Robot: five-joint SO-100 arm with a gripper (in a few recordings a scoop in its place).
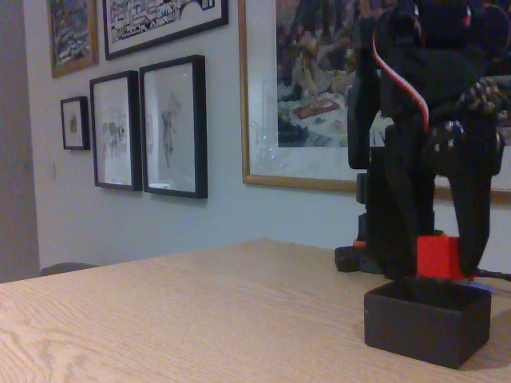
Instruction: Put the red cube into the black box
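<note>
While the hand [445, 259] hangs just above the black box [427, 321], it's clenched on the red cube [437, 256]: one dark finger [471, 231] runs down the cube's right side and the rest of the arm presses against its left, so the cube looks pinched, not resting on anything. Cube bottom sits abt level w/ the box rim, right over the opening, slightly right of centre in the fixed view. Box stands near the table's [200, 319] right edge, close to the front, w/ the arm's base just behind it.

Progress, as I judge it: pick-up done, carry done, cube lined up over the box. Left to do: let go so it drops inside, then lift clear. Can't see the box floor from this low angle.
</note>
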